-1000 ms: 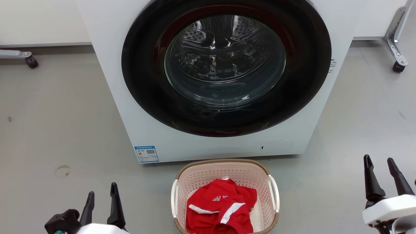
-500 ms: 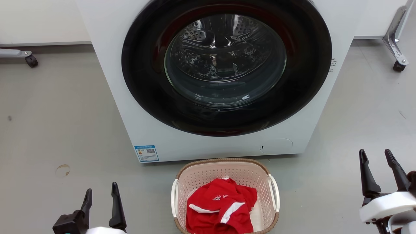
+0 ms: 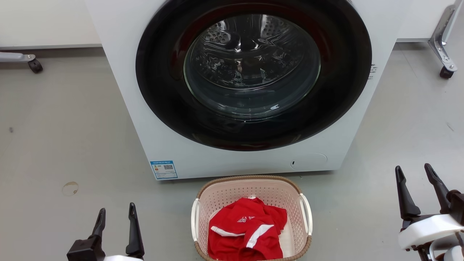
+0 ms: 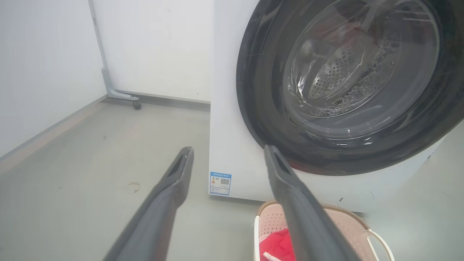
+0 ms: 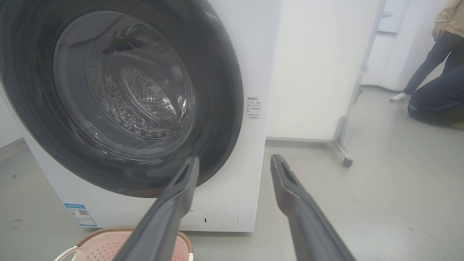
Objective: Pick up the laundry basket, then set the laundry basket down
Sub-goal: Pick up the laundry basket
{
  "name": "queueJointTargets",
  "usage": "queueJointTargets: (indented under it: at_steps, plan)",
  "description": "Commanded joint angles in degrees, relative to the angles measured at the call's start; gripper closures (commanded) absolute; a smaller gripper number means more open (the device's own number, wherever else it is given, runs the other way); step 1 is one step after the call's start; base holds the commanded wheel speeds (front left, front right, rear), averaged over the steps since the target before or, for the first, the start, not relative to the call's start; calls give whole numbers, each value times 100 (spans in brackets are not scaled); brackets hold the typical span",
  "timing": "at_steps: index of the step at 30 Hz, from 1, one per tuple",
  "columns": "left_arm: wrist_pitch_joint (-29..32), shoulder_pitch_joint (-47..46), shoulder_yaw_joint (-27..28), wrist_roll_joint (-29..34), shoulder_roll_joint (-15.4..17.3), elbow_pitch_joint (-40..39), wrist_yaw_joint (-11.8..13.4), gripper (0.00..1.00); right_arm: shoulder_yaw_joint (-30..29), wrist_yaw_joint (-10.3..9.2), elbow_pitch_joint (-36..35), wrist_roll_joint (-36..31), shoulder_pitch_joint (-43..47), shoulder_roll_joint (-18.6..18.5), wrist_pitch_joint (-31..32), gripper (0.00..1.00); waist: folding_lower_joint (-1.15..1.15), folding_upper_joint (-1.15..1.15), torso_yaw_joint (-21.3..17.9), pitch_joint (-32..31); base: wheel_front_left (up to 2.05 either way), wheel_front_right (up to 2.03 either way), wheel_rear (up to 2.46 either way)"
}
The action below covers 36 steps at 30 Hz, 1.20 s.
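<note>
Bright even light, soft shadows; glare on washer door glass (image 3: pixel 252 65) ahead of jaws; near fingers (image 4: pixel 159 214) blurred.

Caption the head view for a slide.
Open left hand and right hand flank the laundry basket, which holds a red jersey, on the floor before a front-loading washer.

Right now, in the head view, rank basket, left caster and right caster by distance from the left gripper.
1. Basket, just right of the left gripper.
2. Left caster, back left.
3. Right caster, back right, past the washer.
</note>
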Motion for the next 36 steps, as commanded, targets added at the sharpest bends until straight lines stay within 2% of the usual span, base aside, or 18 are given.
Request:
queueJointTargets:
  at_steps: [1, 9, 23, 28, 36]
  plan:
    - [-7, -147, 162, 62, 93, -129, 47, 0, 105, 26, -127, -19, -289, -157, -79, 0, 0, 0, 1, -2, 0, 0, 0]
    - [103, -156, 118, 29, 134, -95, 35, 0, 126, 26, -81, 12, -284, -157, -79, 0, 0, 0, -1, -40, 0, 0, 0]
    - [977, -113, 20, -140, 361, -265, 40, 0, 402, 26, 683, 380, -397, -157, 315, 0, 0, 0, -35, -148, 0, 0, 0]
    - [1285, -191, -76, -198, 387, -270, 3, 0, 448, 26, 853, 439, -519, -157, 481, 0, 0, 0, -13, 129, 0, 0, 0]
    - [1429, -646, -212, -234, 299, -88, -107, 0, 604, 26, 836, 581, -827, -226, 512, 0, 0, 0, 62, 1008, 0, 0, 0]
